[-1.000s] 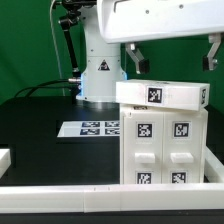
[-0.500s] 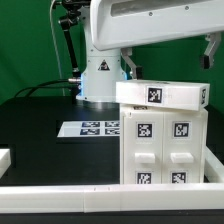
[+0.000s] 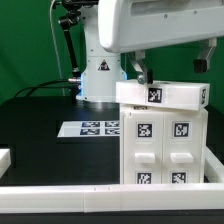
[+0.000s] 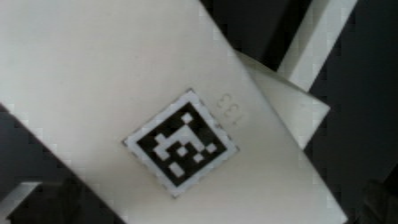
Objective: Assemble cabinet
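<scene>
The cabinet (image 3: 162, 145) stands upright on the table (image 3: 40, 120) at the exterior view's right, its tagged front panels facing the camera; a flat white top piece (image 3: 163, 95) lies across its upper edge, overhanging slightly, with one tag on its visible front edge.

The gripper (image 3: 170, 68) hangs directly above this top piece; one finger (image 3: 140, 72) descends near the piece's end at the exterior view's left, and a second dark finger (image 3: 203, 63) shows farther to the right; the jaws are therefore spread wide, with nothing held between them; neither finger appears to touch the piece, though the gap is small on the left side.

Governing relation: the top piece lies straight below the jaws; its long axis runs across the exterior view from left to right, and the two fingers stand to either side of that same line; judged from this, the jaws are set to span the piece across its width, or to press down on it.

The wrist view is filled by a white tagged surface (image 4: 160, 110) seen close and skewed; a second white edge (image 4: 317, 60) crosses behind it; the fingers show at the bottom corners there.

The marker board (image 3: 88, 129) lies flat on the table, well apart from the cabinet's base; a small white piece (image 3: 5, 158) sits at the exterior view's left edge.
</scene>
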You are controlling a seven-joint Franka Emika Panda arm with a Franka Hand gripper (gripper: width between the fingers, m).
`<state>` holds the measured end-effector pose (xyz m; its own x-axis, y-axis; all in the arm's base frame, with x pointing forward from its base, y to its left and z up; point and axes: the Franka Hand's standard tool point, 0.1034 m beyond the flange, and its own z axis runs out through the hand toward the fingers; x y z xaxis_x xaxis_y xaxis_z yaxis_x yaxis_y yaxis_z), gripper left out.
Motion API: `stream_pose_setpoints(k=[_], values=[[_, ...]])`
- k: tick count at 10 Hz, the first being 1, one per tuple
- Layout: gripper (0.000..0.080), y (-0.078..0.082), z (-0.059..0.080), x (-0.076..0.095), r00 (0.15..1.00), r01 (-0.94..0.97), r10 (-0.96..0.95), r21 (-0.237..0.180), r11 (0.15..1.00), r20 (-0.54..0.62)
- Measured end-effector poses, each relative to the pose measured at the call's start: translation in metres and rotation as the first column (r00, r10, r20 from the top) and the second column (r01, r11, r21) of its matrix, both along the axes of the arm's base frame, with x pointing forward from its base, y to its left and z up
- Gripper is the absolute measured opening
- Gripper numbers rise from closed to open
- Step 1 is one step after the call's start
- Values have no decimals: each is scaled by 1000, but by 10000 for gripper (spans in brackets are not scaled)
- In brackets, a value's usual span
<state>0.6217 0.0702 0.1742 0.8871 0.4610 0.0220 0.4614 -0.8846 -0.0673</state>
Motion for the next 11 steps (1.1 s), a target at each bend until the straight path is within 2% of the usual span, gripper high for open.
stream_pose_setpoints(k=[4, 6, 8, 10, 11], values=[[796, -9, -4, -1, 983, -185, 185, -13, 983, 3], [796, -13, -8, -3, 948, -317, 317, -19, 948, 2], [796, -17, -16, -5, 948, -319, 319, -26, 947, -4], [796, -17, -17, -6, 950, -311, 311, -26, 950, -6], [705, -18, -17, -6, 954, -300, 300, -26, 953, -7]])
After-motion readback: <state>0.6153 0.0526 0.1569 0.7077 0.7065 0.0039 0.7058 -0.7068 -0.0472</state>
